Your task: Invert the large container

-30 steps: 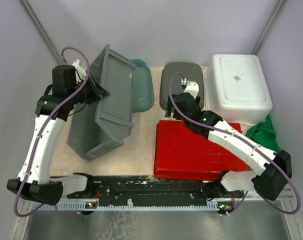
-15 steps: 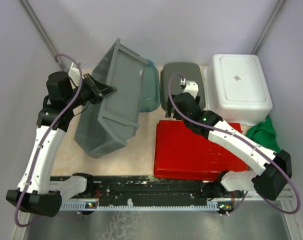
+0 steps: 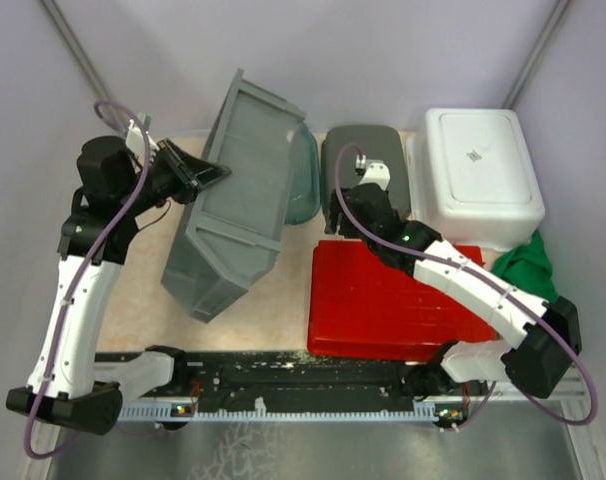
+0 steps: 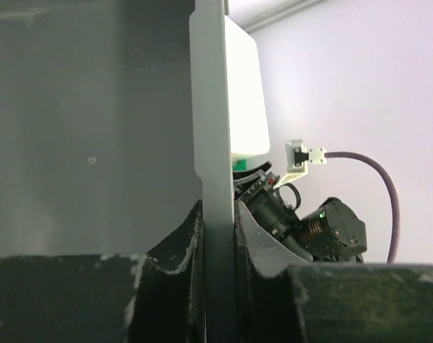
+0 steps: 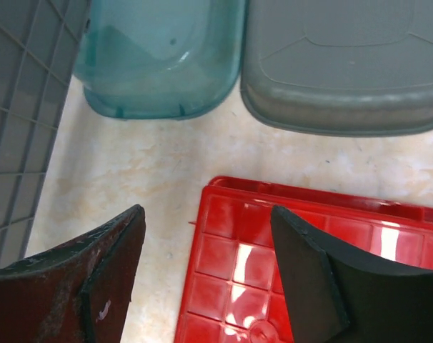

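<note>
Large container beside teal tub, red tray nearby

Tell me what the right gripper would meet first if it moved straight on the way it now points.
Probably a corner of the red lid, which lies right under the open right gripper. The bare table beside that corner is nearly in line too, and depth is hard to judge here.

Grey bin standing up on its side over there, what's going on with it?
The left arm's tool is clamped on the rim of the large grey bin, which is tipped steeply on one edge, not yet upside down. Its raised side overhangs a teal tub. The right tool is open, holding nothing, by a red tray.
</note>
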